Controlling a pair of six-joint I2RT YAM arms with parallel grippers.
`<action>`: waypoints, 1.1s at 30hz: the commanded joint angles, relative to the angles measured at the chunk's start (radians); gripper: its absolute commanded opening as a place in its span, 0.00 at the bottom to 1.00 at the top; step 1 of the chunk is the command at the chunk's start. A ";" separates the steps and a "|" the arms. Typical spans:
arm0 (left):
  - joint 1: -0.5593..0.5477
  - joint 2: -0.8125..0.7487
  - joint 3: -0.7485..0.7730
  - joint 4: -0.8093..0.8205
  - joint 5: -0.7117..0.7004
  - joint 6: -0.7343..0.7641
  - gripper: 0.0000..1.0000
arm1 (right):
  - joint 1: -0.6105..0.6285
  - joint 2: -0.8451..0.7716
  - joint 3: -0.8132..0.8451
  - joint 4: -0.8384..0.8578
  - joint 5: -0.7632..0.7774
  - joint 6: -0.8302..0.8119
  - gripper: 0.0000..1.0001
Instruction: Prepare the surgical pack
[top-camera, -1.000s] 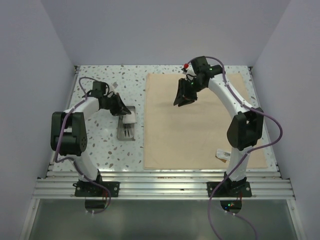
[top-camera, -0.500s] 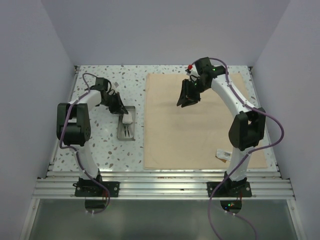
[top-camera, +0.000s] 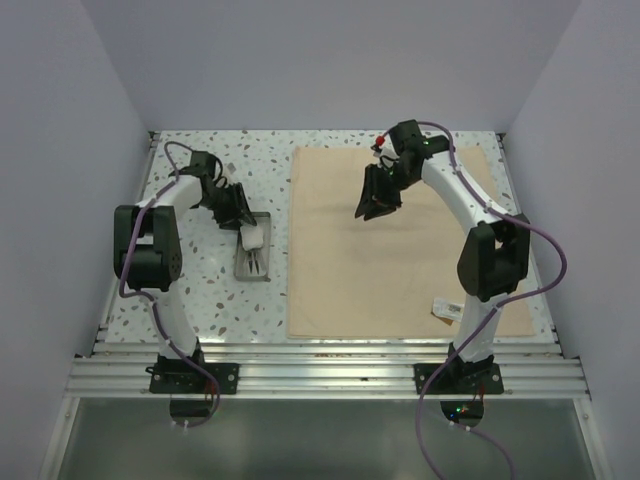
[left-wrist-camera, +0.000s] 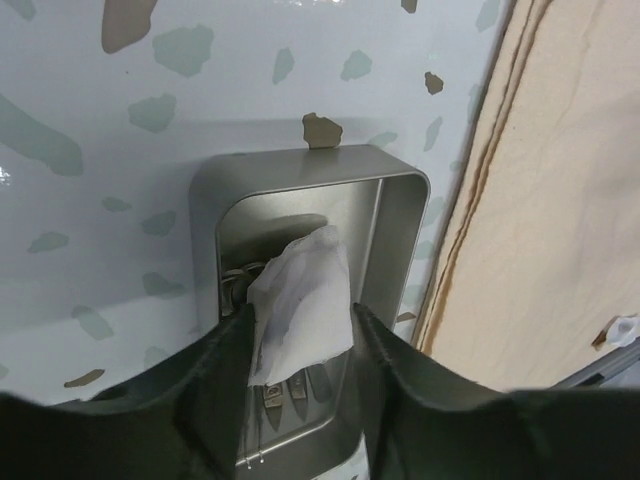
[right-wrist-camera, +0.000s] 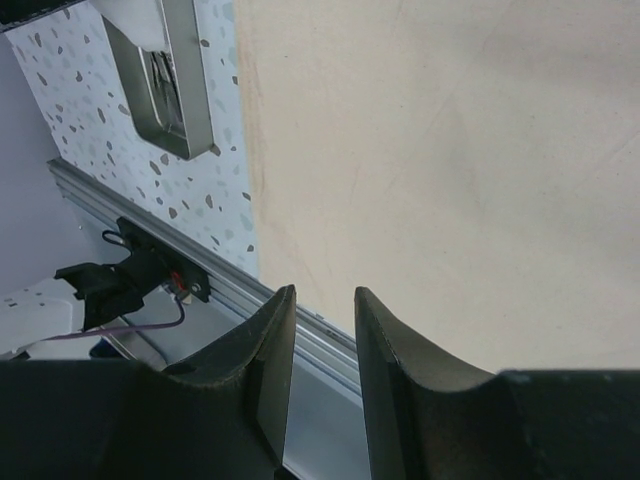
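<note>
**Left claw over the tray, gauze in the gap.** The left claw (top-camera: 243, 211) hangs above the far end of a small grey metal tray (top-camera: 243, 272) on the speckled tabletop (top-camera: 200, 295). Its fingers (left-wrist-camera: 215, 385) are spread, and a white gauze square (left-wrist-camera: 300, 300) fills the space between them. In the left wrist view the gauze droops into the tray. Its lower edge drapes over steel instruments (left-wrist-camera: 288, 398) that lie lengthwise on the tray floor. Scissors cannot be told from forceps at this angle, and it is unclear whether the gauze touches either finger.

The tray sits at 9 o'clock from a large tan cloth sheet (top-camera: 400, 260), just beside its left edge and off the fabric. The sheet is spread flat across the right half of the tabletop, its left border showing layered folds from the left wrist view.

The right claw (top-camera: 375, 208) hovers over the 12 o'clock part of the sheet, pointing down. Its fingers (right-wrist-camera: 265, 380) are parted by a narrow gap with nothing between them, and only bare cloth lies beneath.

A small white packet (top-camera: 447, 311) lies near the sheet's 5 o'clock corner, close beside the right arm's lower link. An aluminium rail (top-camera: 320, 375) runs along the tabletop's 6 o'clock edge and carries both arm bases. Purple cables (top-camera: 545, 255) loop off each arm.
</note>
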 joint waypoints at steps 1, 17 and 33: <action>0.008 -0.042 0.063 -0.022 0.000 -0.003 0.54 | -0.010 -0.068 -0.010 -0.016 0.024 -0.009 0.34; -0.174 -0.247 0.077 -0.063 -0.156 -0.032 0.77 | -0.194 -0.324 -0.420 -0.001 0.305 0.184 0.52; -0.352 -0.438 -0.190 0.072 -0.179 -0.046 0.75 | -0.477 -0.689 -0.912 -0.067 0.569 0.443 0.86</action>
